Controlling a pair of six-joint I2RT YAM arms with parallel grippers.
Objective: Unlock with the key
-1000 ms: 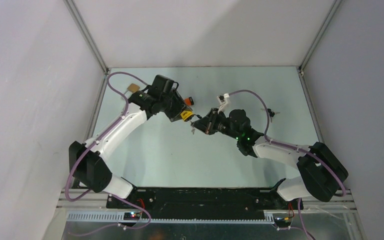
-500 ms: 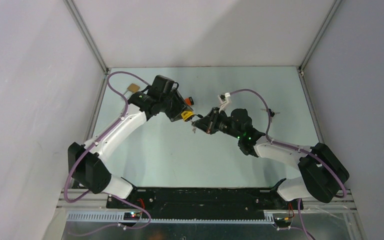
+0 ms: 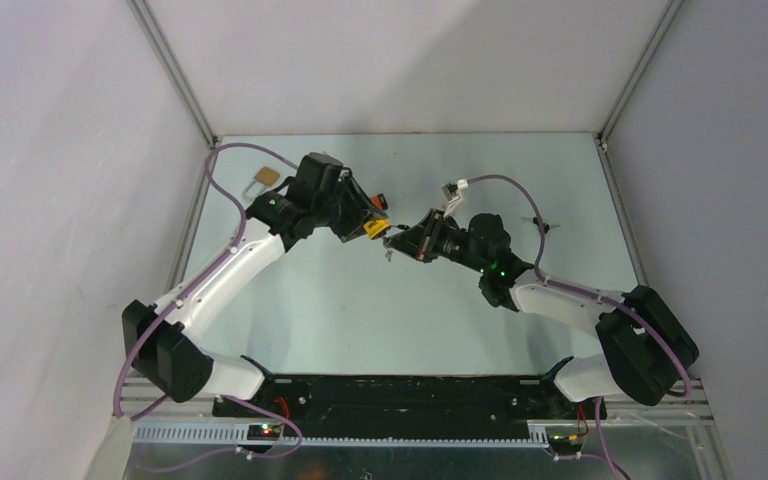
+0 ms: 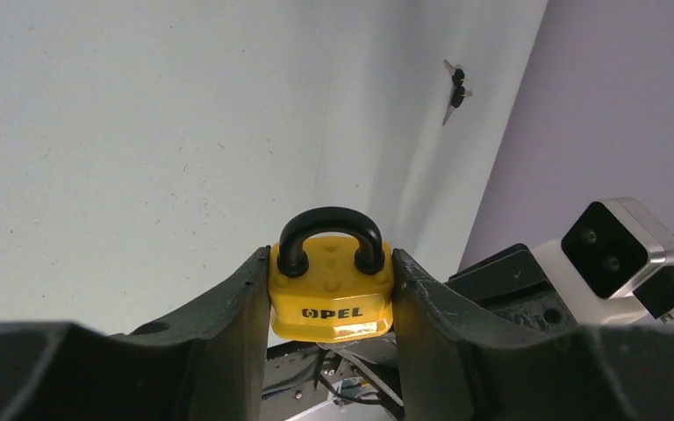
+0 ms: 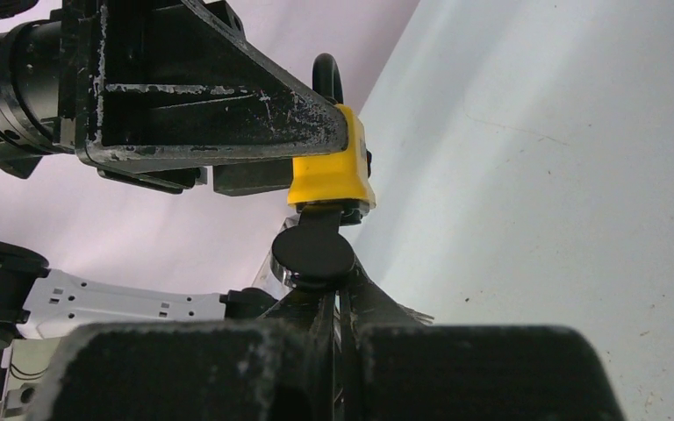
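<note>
My left gripper (image 4: 331, 303) is shut on a yellow padlock (image 4: 330, 289) with a black shackle, which is closed in the body. The padlock also shows in the top view (image 3: 372, 231) and in the right wrist view (image 5: 331, 173). My right gripper (image 5: 338, 285) is shut on a key (image 5: 313, 250) with a round black head. The key's blade points up into the underside of the padlock. In the top view the two grippers meet above the table's middle, the right gripper (image 3: 396, 240) just right of the padlock.
A spare bunch of keys (image 3: 544, 228) lies at the table's right side, also seen in the left wrist view (image 4: 454, 90). A small tan padlock (image 3: 266, 177) lies near the back left wall. Purple cables loop over both arms.
The left arm has swung its elbow outward to the left and the padlock has shifted slightly up. The right gripper has followed with the key at the lock.
</note>
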